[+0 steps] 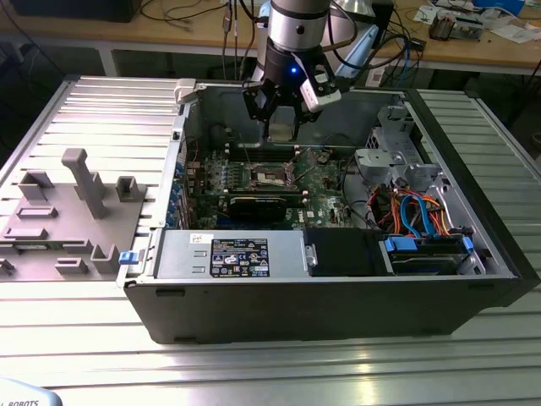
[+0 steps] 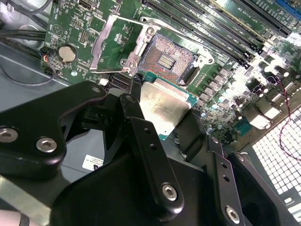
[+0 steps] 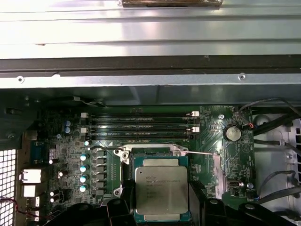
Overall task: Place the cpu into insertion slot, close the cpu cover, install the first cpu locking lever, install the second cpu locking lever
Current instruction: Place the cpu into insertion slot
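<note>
My gripper (image 2: 160, 115) is shut on the cpu (image 2: 162, 109), a flat silver-topped square chip held by two opposite edges between the black fingers (image 2: 141, 136). The chip hangs above the green circuit board, just short of the insertion slot (image 2: 165, 59), whose dark contact field lies bare. Beside the slot the cpu cover (image 2: 109, 44) stands tilted open. In the first wrist view the cpu (image 3: 161, 188) covers most of the insertion slot (image 3: 150, 151), with the gripper (image 3: 161, 203) around it. In the exterior view the gripper (image 1: 279, 128) hovers over the insertion slot (image 1: 272, 175) inside the open computer case.
Long black memory slots (image 3: 141, 126) run along one side of the socket, and a coin battery (image 3: 232, 133) sits near it. A grey power supply (image 1: 228, 255) fills the case front, with blue cables and a drive cage (image 1: 406, 182) at the exterior view's right. Grey fixtures (image 1: 80, 207) stand outside the case.
</note>
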Tool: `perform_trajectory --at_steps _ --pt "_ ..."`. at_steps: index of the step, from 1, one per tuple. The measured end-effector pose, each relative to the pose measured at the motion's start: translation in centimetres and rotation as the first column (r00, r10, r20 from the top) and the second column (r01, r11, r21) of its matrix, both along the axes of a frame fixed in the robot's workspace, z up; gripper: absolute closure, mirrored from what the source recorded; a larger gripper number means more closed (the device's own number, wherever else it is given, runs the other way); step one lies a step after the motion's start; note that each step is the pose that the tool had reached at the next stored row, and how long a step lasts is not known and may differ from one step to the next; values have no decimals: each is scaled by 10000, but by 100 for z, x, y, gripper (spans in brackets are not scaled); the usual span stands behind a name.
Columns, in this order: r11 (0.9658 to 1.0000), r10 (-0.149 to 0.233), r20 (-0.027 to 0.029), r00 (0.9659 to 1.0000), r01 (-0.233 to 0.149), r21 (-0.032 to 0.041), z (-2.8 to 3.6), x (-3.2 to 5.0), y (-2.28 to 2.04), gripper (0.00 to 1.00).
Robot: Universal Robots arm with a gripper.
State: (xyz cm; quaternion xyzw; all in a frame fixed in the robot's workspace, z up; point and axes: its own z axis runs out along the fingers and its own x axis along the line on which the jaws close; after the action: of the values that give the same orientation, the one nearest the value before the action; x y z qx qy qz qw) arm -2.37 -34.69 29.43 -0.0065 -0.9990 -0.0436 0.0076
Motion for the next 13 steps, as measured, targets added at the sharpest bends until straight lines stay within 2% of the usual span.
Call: perform_trajectory --at_steps 1,2,4,13 --pt "10000 18 1 10000 -18 -24 -3 1 0 46" --pt "9999 16 1 10000 -16 -156 -29 0 0 46" --pt "9999 16 0 10000 -16 -157 -93 0 0 46" --pt "9999 16 1 10000 -16 -157 -123 0 0 46"
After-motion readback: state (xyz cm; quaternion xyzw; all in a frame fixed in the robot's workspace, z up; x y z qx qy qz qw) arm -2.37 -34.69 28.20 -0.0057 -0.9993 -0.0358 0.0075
